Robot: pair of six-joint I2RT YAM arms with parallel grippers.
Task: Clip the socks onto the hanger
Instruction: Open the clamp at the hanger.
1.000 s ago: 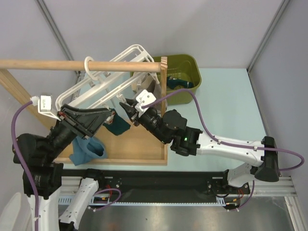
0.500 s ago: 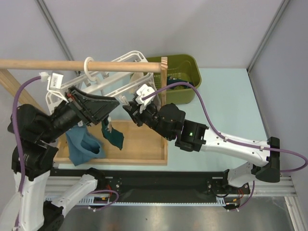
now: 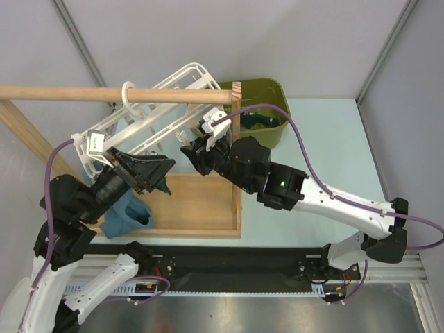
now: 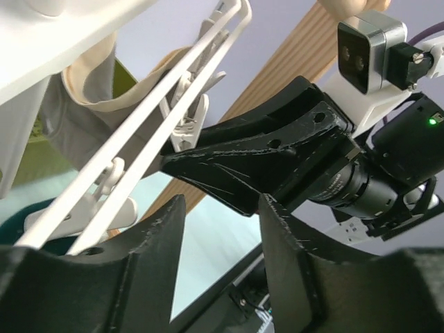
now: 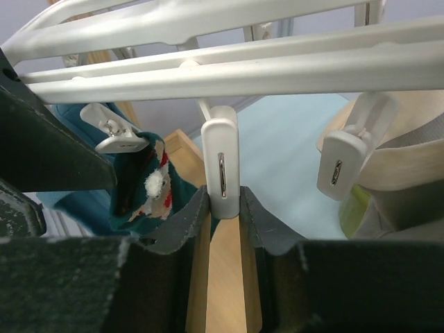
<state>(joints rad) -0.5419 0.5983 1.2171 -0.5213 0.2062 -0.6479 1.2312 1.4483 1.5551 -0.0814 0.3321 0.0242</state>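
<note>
The white hanger [image 3: 166, 94] hangs by its ring hook [image 3: 130, 94] from a wooden rod. In the right wrist view my right gripper [image 5: 223, 205] is shut on a white clip peg [image 5: 223, 161] that dangles from the hanger's bars [image 5: 229, 69]. To its left a dark teal sock with a red-and-white patch [image 5: 154, 189] hangs from another peg [image 5: 115, 136]. My left gripper [image 4: 222, 208] is open and empty, just below the hanger bars [image 4: 132, 149] and facing the right gripper's fingers [image 4: 263, 149]. From above, my left gripper [image 3: 168, 166] and right gripper [image 3: 186, 151] nearly meet. A lighter teal sock [image 3: 128, 214] hangs lower left.
A green bin [image 3: 272, 97] at the back right holds more dark socks. The wooden rod [image 3: 83, 93], its upright post [image 3: 236, 132] and the wooden base tray [image 3: 198, 205] surround the hanger. A beige cloth [image 5: 399, 163] hangs from it too.
My left arm has moved down and slightly to the right, with its gripper now under the hanger. My right gripper has stayed at the hanger and on a peg. The hanger has swung.
</note>
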